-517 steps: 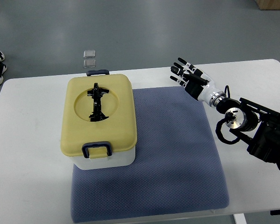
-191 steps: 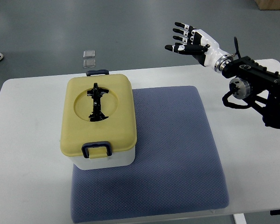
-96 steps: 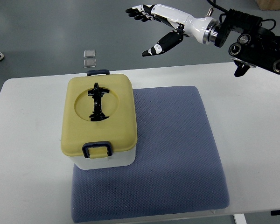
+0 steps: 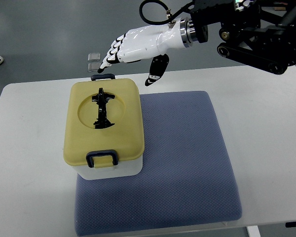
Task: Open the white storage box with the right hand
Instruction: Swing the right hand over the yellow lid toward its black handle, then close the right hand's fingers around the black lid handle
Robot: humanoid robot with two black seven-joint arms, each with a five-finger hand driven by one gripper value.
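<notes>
— Nearest the camera, what does the scene show?

— On the near part of the worktop (image 4: 29, 207) lies a blue-grey mat (image 4: 182, 163). The white storage box (image 4: 111, 172) stands on the mat's left edge, partly off it onto bare worktop. Its yellow lid (image 4: 123, 123) sits flat and square on the white base, so the box reads as closed.

— Are the latches touched?

— The front latch (image 4: 102, 158), dark blue, lies folded down against the lid's near side. A black handle (image 4: 102, 107) rests in the round recess on top. At the far side, the rear latch (image 4: 103, 76) also looks closed.

— And the robot hand?

— The right robot hand (image 4: 133, 47) reaches in from the upper right, fingers (image 4: 111, 54) stretched out and relaxed, holding nothing. The fingertips hang over the rear latch, near it; contact cannot be confirmed from this angle. The thumb (image 4: 155, 71) points down beside the lid's far right corner.

— So how far along is it?

— By the look of it, only the approach is done. Both latches remain to be released and the lid lifted. Beyond the worktop, two small clear squares (image 4: 94, 60) lie on the floor.
</notes>
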